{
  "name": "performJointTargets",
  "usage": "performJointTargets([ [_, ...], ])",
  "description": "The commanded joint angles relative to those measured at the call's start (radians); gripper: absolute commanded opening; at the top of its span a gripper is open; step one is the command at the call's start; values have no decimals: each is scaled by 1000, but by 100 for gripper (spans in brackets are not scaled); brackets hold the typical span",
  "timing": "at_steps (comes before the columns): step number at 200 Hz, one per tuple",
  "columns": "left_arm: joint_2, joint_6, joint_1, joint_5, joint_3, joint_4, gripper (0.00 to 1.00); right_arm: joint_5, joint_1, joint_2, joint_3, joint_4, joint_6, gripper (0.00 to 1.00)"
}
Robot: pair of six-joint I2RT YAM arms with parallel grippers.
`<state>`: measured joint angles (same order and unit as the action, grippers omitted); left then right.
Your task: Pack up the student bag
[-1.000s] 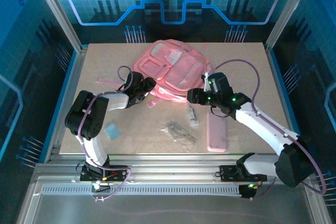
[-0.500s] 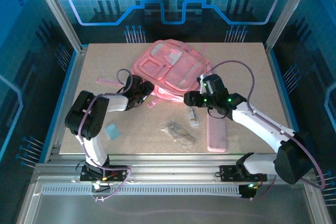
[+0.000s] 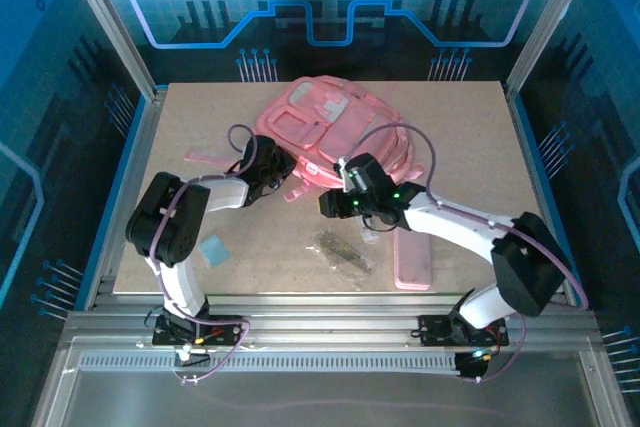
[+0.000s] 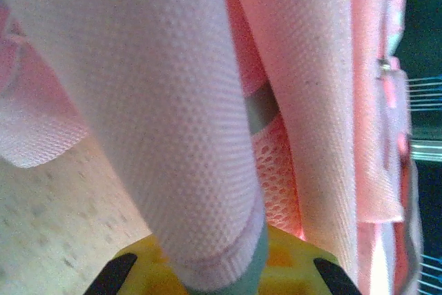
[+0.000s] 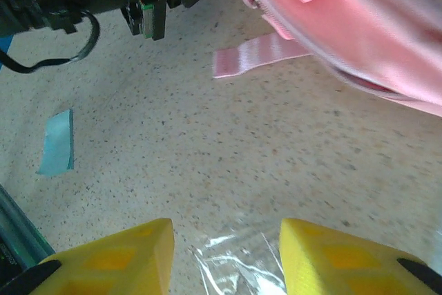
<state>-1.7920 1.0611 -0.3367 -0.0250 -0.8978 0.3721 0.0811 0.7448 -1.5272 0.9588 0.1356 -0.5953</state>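
Swinging in from the bag's right side, the right end effector (image 3: 330, 205) has crossed to hang just off the near edge of the student bag (image 3: 335, 127), while the left end effector (image 3: 280, 165) has drawn its fingers together at the bag's near left corner. From the left wrist, a padded strap (image 4: 200, 143) of pale mesh fabric belonging to the bag runs straight down between the yellow fingers (image 4: 290, 267), so this end effector is clamped on that strap, with more pink fabric of the bag just to its right. The bag itself lies flat toward the far middle of the desk (image 3: 460, 117), pocket side up. From the right wrist, the right end effector's fingers stand apart with nothing between them but bare desk and the edge of a clear plastic packet (image 5: 235, 267) below. A loose end of pink webbing (image 5: 255, 56) lies on the desk just beside the bag's near edge. Nearer the arm bases than the bag, the packet sits below its middle, a flat pink pencil case (image 3: 412, 257) lies below its right side, and a small blue slip (image 3: 212, 249) lies well off to its near left.
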Motion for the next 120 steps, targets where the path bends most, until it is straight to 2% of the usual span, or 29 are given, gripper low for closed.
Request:
performJointTargets([
  [1, 115, 27, -51, -7, -5, -20, 0, 18, 20, -74, 44, -154, -5, 46],
  [32, 191, 41, -97, 22, 16, -36, 0, -51, 21, -170, 94, -171, 8, 46],
  [76, 215, 76, -124, 20, 43, -12, 0, -257, 33, -253, 172, -133, 64, 46],
  [99, 215, 82, -132, 23, 49, -10, 0, -387, 38, -286, 232, -60, 113, 53],
  [120, 216, 95, -136, 11, 54, 1, 0, -423, 34, -317, 268, -50, 144, 60],
])
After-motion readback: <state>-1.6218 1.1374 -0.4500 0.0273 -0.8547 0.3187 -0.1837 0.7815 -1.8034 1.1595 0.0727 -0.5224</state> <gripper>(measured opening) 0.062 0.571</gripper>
